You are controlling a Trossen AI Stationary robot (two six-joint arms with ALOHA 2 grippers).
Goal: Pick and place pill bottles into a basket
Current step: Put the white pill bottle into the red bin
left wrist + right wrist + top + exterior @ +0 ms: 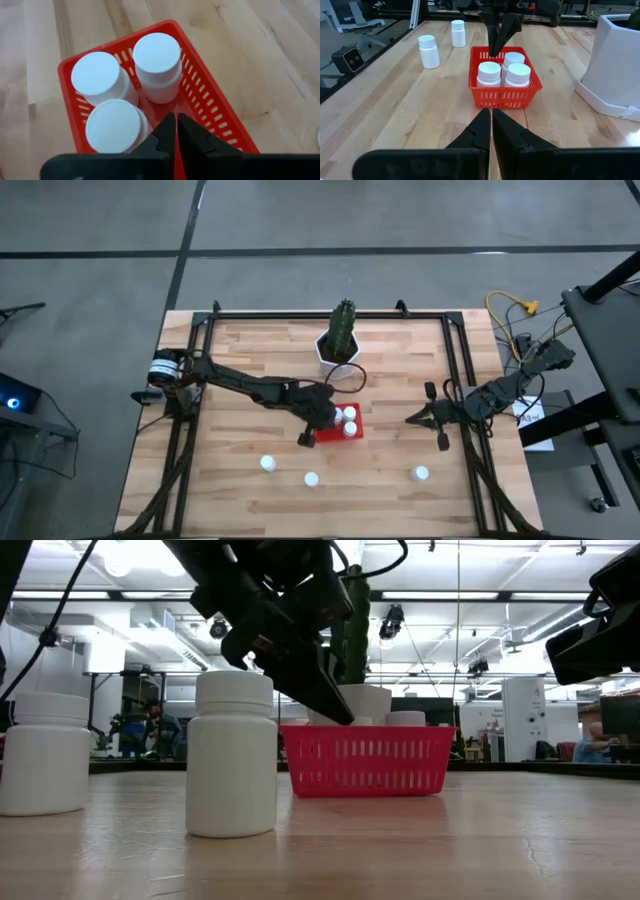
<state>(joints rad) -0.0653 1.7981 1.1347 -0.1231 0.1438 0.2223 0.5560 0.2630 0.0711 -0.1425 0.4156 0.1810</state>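
Currently we see three pill bottles (150, 60) standing upright in the red basket (340, 430) at the centre of the high view, on the wooden counter (240, 350). Our left gripper (175, 131) hovers over the basket's near edge with its jaws pressed together and nothing between them, so we judge one drop-off done and the next pick not yet begun. Three more bottles stand loose along the lower part of the high view: one at lower left (268, 464), one just right of it (311, 479), one at lower right (421, 474). Our right gripper (490, 122) waits at centre right of the high view, jaws closed and empty. A white pot with a cactus (341, 340) sits above the basket. Next, we think, the left arm must lift clear, spread its jaws, and descend over the nearest loose bottle.
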